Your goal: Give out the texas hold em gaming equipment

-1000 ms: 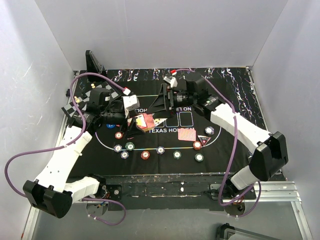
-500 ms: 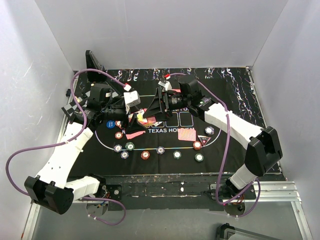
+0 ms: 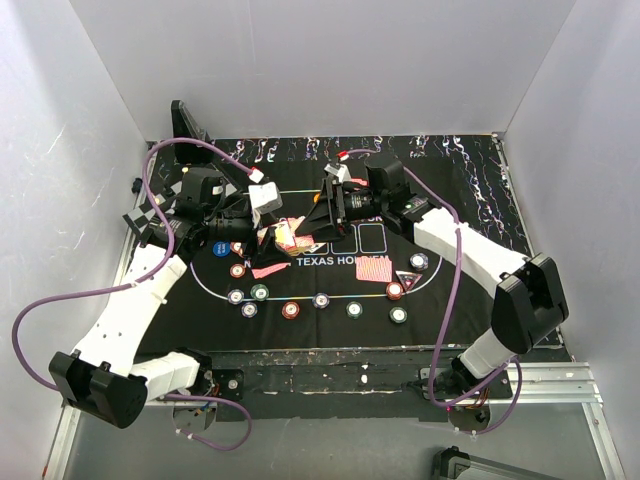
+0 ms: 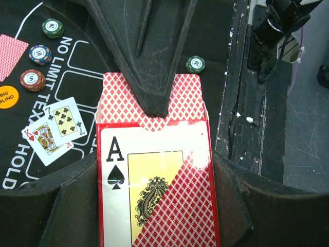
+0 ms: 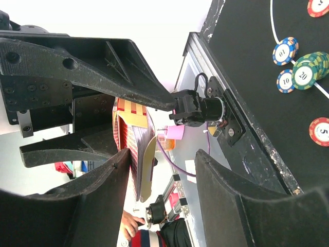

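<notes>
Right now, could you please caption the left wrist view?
Left claw grips the open card box while a finger of the right claw reaches over its cards.

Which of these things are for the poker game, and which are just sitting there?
For the game: card box, face-up cards, poker chips, orange button, triangular marker.
Just lying about: little chessboard, black stand in the far corner.

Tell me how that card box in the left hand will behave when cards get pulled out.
The card box looks like thin cardboard, so it probably flexes if the left hand squeezes. Its glossy face may be slippery. With the top open, the cards could slide out if tipped.
</notes>
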